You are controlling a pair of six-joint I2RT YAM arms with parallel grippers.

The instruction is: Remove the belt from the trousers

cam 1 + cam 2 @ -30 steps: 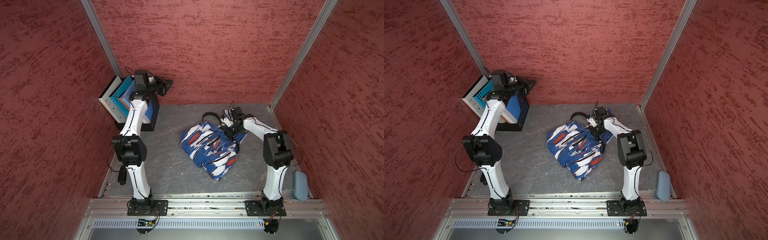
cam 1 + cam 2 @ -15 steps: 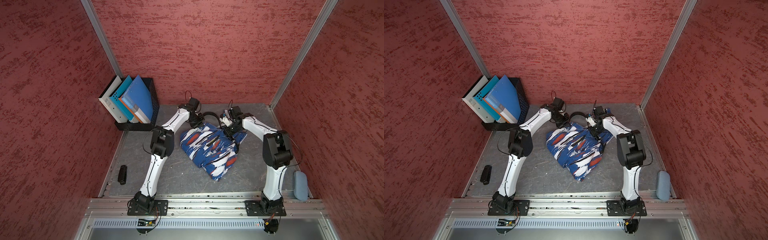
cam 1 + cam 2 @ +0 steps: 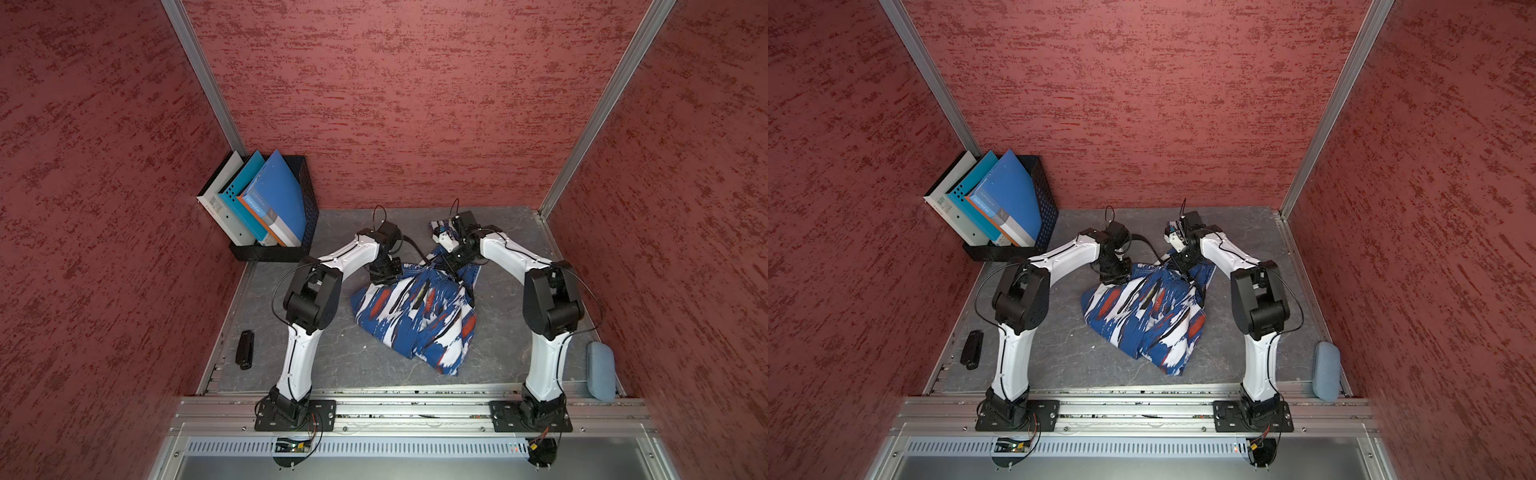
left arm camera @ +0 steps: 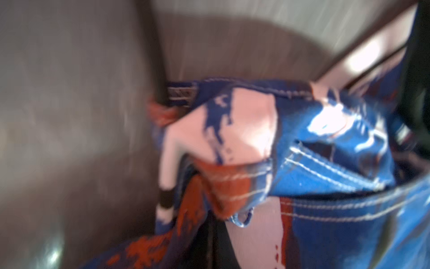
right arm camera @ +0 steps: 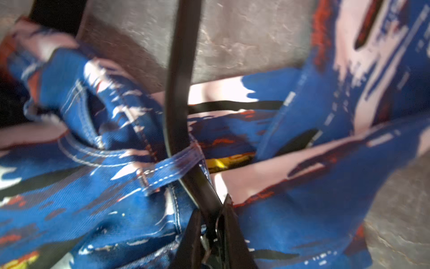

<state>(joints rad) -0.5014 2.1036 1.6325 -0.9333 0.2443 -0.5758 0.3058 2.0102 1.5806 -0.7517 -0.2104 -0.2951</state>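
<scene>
Trousers (image 3: 415,316): crumpled mid-table on the grey tabletop (image 3: 361,365), waistband toward the back wall, legs toward the front rail. Print is blue, white and red-orange with black streaks.

Belt (image 3: 415,249): black strap threaded at the waistband. In both top views a free length arcs just behind the waistband, between the two wrists. In the right wrist view the belt (image 5: 179,81) runs down from the top of the frame, passes under a blue belt loop (image 5: 176,163) with white stitching, and enters the gripper right after it.

Right gripper (image 5: 214,216): fingers pinched onto the belt just past the loop. In a top view the right gripper (image 3: 451,266) sits low at the waistband's right end.

Left gripper (image 3: 384,275): down at the waistband's left corner, touching cloth, jaws closed. The left wrist view is motion-blurred. It shows bunched trousers (image 4: 325,163) and a dark strap (image 4: 158,69) beside the waistband, and the closed fingertips at the bottom. Cannot tell whether cloth or strap is caught between them.

Elsewhere:
- Black mesh file rack (image 3: 309,208) in the back-left corner, holding leaning binders (image 3: 272,199).
- Short black bar (image 3: 244,349) near the left table edge, well apart from the trousers.
- Grey-blue pouch (image 3: 600,370) at the right edge, near the right arm's base.
</scene>
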